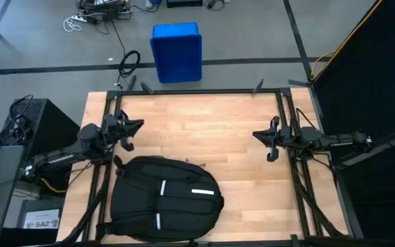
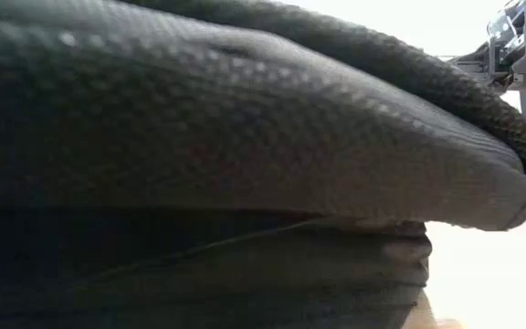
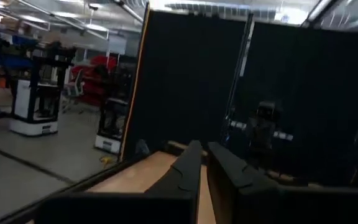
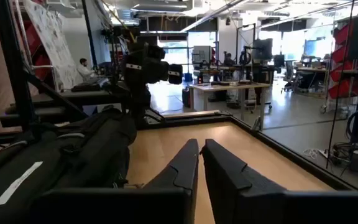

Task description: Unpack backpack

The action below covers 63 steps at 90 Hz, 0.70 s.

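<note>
Looking down, I see the backpack (image 1: 164,199) lying at six o'clock against the table's (image 1: 204,123) near edge, bare wood beyond toward twelve. My left gripper (image 1: 130,130) at nine and right gripper (image 1: 266,140) at three hover with fingers together, holding nothing. A floor box reads "SA2" (image 1: 41,223). The low view shows mostly fabric.

Left arm folded at the table's left edge, left gripper (image 1: 130,134) raised, fingers (image 3: 182,171) nearly together, right arm mirrored at the right edge, right gripper (image 1: 269,143) with fingers (image 4: 185,165) closed.
</note>
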Each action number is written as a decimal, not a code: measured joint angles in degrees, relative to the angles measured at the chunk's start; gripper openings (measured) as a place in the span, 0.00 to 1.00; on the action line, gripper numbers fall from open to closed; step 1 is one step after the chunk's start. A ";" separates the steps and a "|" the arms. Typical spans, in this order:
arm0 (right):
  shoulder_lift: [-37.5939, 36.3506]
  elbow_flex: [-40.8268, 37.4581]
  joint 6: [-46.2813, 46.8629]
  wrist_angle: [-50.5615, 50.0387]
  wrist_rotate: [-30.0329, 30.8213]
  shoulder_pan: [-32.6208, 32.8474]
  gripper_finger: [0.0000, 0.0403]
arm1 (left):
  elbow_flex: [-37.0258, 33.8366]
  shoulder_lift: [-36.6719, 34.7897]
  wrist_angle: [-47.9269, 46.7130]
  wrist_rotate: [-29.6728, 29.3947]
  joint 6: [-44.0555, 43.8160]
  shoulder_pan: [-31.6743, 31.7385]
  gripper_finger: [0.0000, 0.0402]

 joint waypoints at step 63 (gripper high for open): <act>0.02 0.02 0.00 0.02 0.01 0.02 0.00 | 19.59 3.65 5.74 5.70 -4.66 -0.26 0.00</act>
